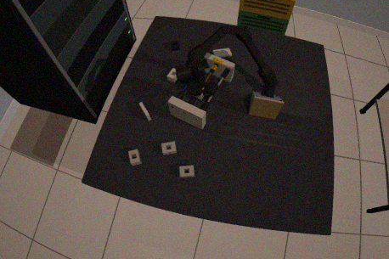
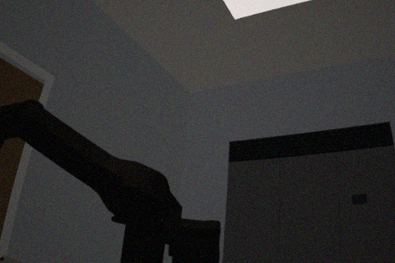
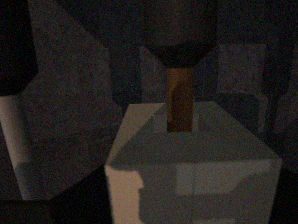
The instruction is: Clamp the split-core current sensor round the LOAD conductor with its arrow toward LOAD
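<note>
In the top view my gripper (image 1: 196, 87) hangs low between two white end blocks, the near block (image 1: 187, 111) and the far block (image 1: 219, 67). It is shut on the white split-core sensor, which is mostly hidden there by the gripper. A yellow label (image 1: 217, 59) sits on the far block, and an orange conductor (image 1: 211, 70) runs from that block toward the gripper. In the wrist view the orange conductor (image 3: 179, 102) goes into a white block (image 3: 192, 165), the sensor, and a dark rounded body (image 3: 180, 30), a sleeve, sits round the conductor above. I cannot tell whether the sensor is latched.
The arm's yellow base (image 1: 265, 105) stands on the dark mat (image 1: 255, 171). Three white square pieces (image 1: 169, 148) (image 1: 135, 156) (image 1: 187, 171), a white bar (image 1: 144, 111) and a small white block (image 1: 171, 75) lie around. A dark rack (image 1: 64, 30) stands at left and a yellow-green crate (image 1: 267, 2) behind.
</note>
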`<action>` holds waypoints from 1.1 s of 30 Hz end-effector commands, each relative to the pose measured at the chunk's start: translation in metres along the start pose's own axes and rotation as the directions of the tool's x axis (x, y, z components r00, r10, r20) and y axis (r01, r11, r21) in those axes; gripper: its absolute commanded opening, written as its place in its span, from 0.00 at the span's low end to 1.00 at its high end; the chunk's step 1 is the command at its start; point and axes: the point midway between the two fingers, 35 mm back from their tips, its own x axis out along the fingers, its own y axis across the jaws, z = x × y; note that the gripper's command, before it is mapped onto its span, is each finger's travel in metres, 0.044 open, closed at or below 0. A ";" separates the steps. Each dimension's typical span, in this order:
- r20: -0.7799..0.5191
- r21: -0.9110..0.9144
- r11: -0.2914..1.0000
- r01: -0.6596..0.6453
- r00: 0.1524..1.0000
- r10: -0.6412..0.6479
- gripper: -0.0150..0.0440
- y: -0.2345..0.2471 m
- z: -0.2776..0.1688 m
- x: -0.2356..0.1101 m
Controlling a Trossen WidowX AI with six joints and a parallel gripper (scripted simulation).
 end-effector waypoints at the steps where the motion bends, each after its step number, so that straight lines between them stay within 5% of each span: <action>1: 0.000 0.001 1.000 -0.001 1.000 0.001 0.41 0.000 0.000 0.000; 6: 0.002 0.000 1.000 0.003 1.000 -0.003 0.25 0.000 0.000 -0.002; 33: 0.000 -0.001 1.000 0.001 1.000 -0.001 0.25 0.001 0.000 0.002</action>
